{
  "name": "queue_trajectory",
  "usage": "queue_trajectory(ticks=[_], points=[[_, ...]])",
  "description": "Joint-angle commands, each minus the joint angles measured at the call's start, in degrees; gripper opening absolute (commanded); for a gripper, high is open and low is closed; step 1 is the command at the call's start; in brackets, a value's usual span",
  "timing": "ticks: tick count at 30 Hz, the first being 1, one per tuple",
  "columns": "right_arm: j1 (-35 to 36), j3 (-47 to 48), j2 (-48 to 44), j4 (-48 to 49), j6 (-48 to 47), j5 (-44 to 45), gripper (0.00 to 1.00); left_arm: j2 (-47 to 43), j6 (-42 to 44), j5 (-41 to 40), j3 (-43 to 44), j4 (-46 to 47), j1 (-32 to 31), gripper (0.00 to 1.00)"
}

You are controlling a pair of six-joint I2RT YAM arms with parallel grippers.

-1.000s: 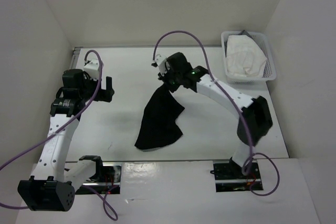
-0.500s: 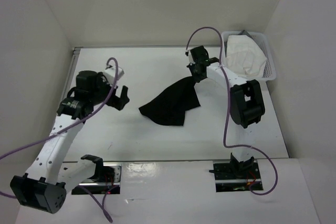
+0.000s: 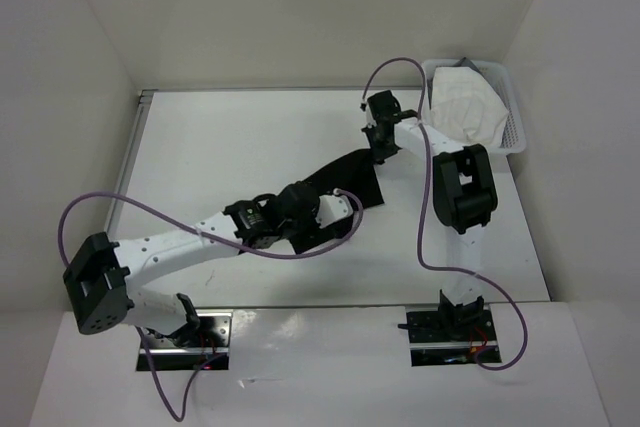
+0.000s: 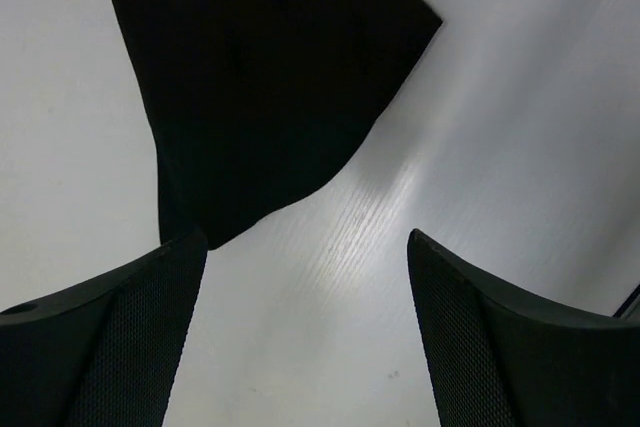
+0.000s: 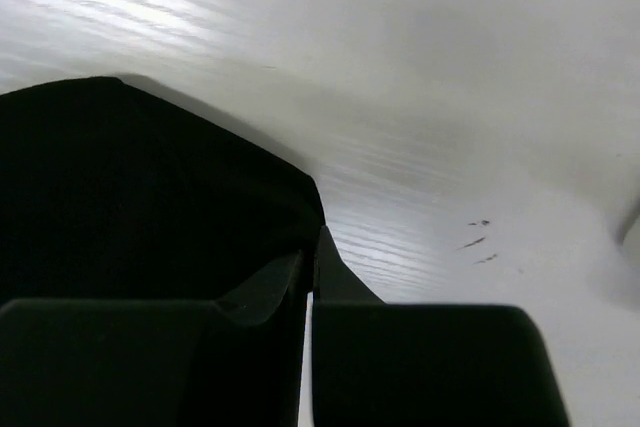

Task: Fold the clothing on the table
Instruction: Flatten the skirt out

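The black clothing (image 3: 350, 172) lies slanted across the middle of the white table (image 3: 220, 137). My right gripper (image 3: 378, 147) is at its far right corner. In the right wrist view the right gripper (image 5: 312, 247) is shut on that corner of the clothing (image 5: 130, 187). My left arm reaches in from the left, and its gripper (image 3: 335, 215) hangs over the cloth's near edge. In the left wrist view the left gripper (image 4: 308, 237) stands open over bare table. A point of the clothing (image 4: 260, 67) ends just beside the left finger (image 4: 120, 337). Nothing is between the fingers.
A white mesh basket (image 3: 515, 139) holding a white cloth (image 3: 465, 107) stands at the back right corner. White walls close in the table on the left, back and right. Purple cables loop over both arms.
My left arm has swung from the table's left side to the centre, down by the cloth's near edge. The right gripper carried the cloth's corner right and down, then stayed there.
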Motion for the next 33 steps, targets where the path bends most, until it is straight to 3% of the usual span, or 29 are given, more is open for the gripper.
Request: queue_trajectory(ticks=[1, 5, 13, 18, 33], points=[[-3.29, 2.34, 1.34, -0.55, 1.65, 0.23, 0.0, 0.77, 1.61, -6.2, -0.69, 9.59, -2.79, 0.87], [-4.53, 1.72, 1.34, -0.55, 1.65, -0.82, 0.0, 3.66, 0.82, -6.98, -2.01, 15.06, -6.48, 0.86], [-5.06, 1.72, 1.34, -1.08, 2.7, -3.19, 0.0, 16.84, -0.76, -8.13, 3.52, 18.14, -7.02, 0.82], [-5.06, 1.72, 1.34, -1.08, 2.7, -3.2, 0.0, 18.88, -1.37, -9.28, 3.52, 22.97, -7.02, 0.82], [-5.06, 1.72, 1.34, -1.08, 2.18, -4.34, 0.0, 28.72, -7.35, -6.2, 12.22, 20.44, -8.34, 0.8]])
